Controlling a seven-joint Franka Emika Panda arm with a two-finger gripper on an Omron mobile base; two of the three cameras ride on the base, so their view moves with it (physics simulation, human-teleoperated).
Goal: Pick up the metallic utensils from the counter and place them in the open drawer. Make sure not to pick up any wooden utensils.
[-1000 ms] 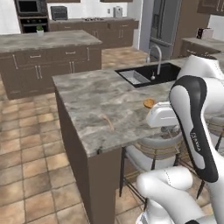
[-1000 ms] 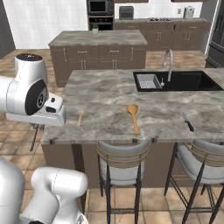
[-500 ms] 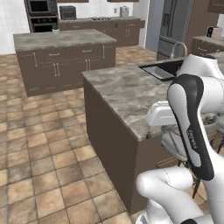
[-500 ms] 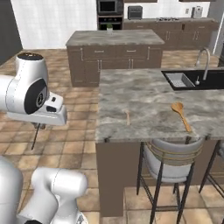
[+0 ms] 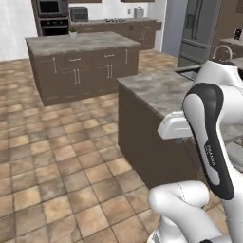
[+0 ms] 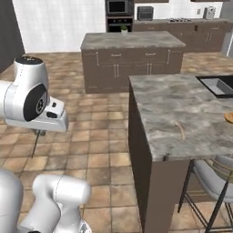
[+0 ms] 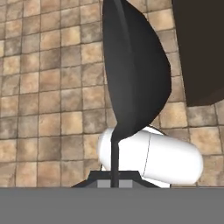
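The spoon (image 7: 131,74) is dark grey metal with a smooth, matt sheen. The counter (image 6: 182,109) has a polished grey-beige veined stone top on a matt dark brown wooden base. A small pale wooden utensil (image 6: 180,130) lies on it. The floor (image 5: 57,161) is matt brown and tan tile.

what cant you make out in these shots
- Drawer: no open drawer can be picked out on the counter base; right base view faces a plain dark side.
- Orange-brown wooden spoon: cut off by the right edge, right base view.
- Pale wooden utensil: too small to tell its shape.
- Gripper: shut on the dark metal spoon, whose handle end is hidden in the fingertips, hand view.
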